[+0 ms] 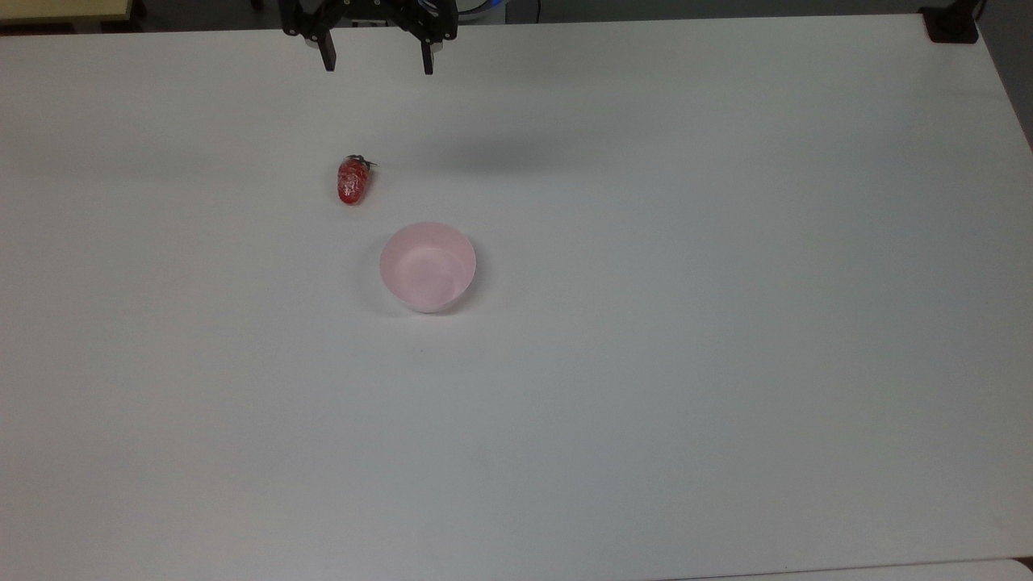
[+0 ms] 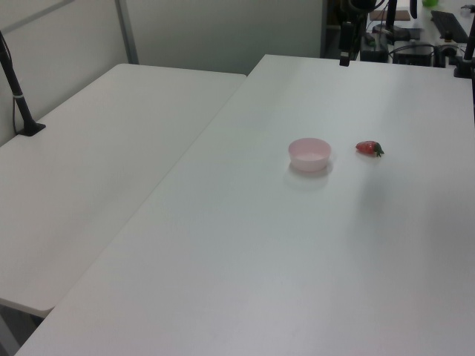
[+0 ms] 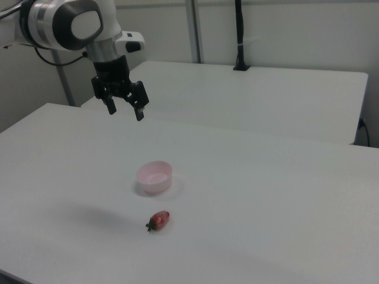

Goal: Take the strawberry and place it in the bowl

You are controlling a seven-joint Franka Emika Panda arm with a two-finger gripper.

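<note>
A glossy red strawberry [image 1: 353, 180] with a green cap lies on the white table [image 1: 686, 323], a short way from the pale pink bowl [image 1: 428, 267]. The left view shows the strawberry [image 2: 368, 148] to the right of the bowl [image 2: 309, 154]; the right view has the strawberry [image 3: 159, 220] in front of the bowl [image 3: 154, 176]. My gripper [image 1: 377, 63] hangs open and empty high above the table's far edge in the top view, well away from both. It is held up in the air in the right view too, where the gripper [image 3: 125, 110] has its fingers spread.
A second white table [image 2: 96, 148] adjoins on the left view's left, carrying a black clamped post [image 2: 16, 89]. Another black mount [image 1: 951, 22] sits at the top view's far right corner. Monitors and cables [image 2: 415, 30] stand beyond the table's far end.
</note>
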